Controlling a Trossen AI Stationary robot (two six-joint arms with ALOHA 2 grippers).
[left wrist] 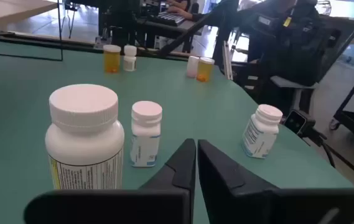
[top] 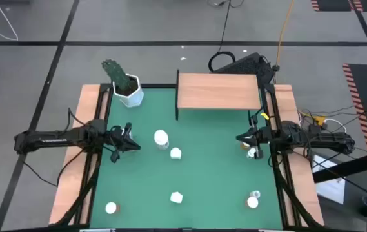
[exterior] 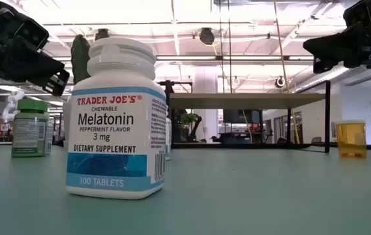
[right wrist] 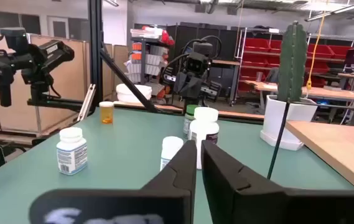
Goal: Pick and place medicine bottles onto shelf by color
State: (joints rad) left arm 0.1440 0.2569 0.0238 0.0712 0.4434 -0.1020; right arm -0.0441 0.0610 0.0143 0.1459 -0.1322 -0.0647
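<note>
Several small white-capped medicine bottles stand upright on the green mat. A large white bottle (top: 161,138) and a smaller one (top: 175,153) are at the middle, between my two grippers. Others stand near the front edge (top: 177,198), (top: 111,207), (top: 253,202). An orange bottle (exterior: 351,138) stands by the right gripper. The wooden shelf (top: 218,91) stands at the far edge on black legs. My left gripper (top: 130,143) hovers left of the middle bottles, shut and empty. My right gripper (top: 241,138) hovers to their right, shut and empty.
A white hexagonal pot with a green cactus (top: 126,85) stands at the far left corner, beside the shelf. A green-labelled bottle (exterior: 30,127) stands under the left arm. Wooden strips (top: 73,174) edge the mat on both sides. Open mat lies in front of the shelf.
</note>
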